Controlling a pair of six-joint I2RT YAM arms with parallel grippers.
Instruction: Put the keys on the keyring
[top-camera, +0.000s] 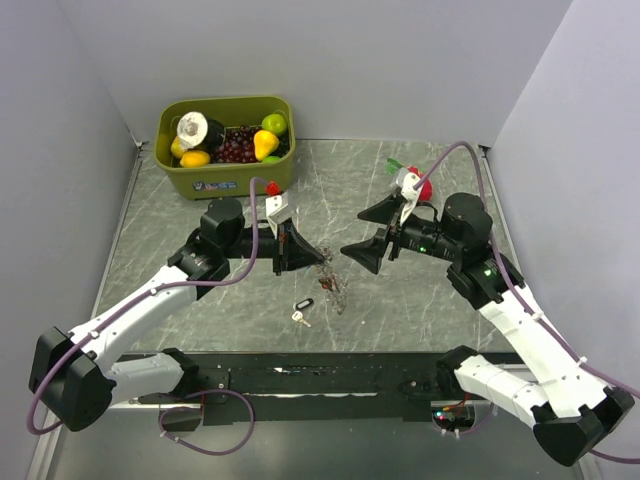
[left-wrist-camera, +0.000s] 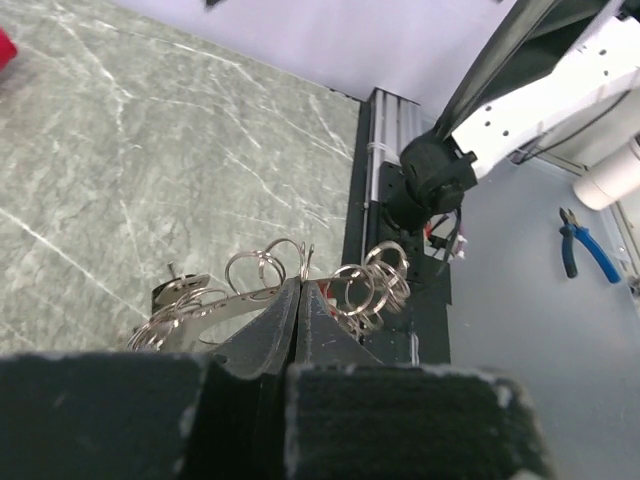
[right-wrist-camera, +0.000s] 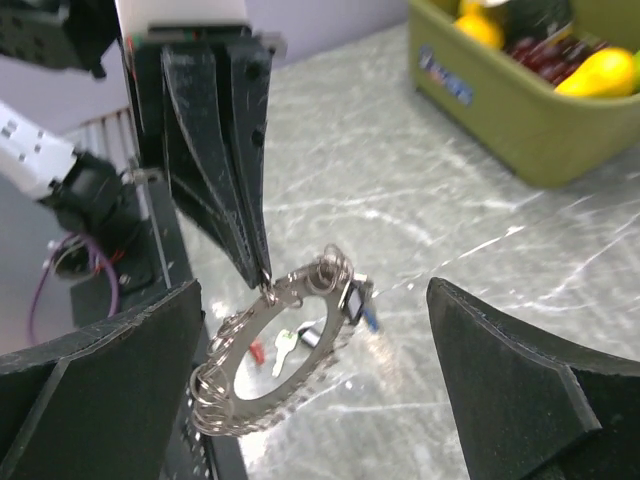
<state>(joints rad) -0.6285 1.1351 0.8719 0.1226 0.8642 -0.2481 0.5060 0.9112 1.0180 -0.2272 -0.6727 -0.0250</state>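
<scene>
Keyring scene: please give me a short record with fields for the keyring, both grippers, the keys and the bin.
keyring: a large metal ring that carries many small rings; it hangs from the left gripper, above the table
left gripper: shut on the keyring's rim
right gripper: open, holding nothing, facing the keyring
keys on ring: a dark-headed one and a blue-headed one, blurred
loose keys: a small cluster on the table below the grippers, one of them pale
bin: green, with fruit inside, at the far left of the table
</scene>
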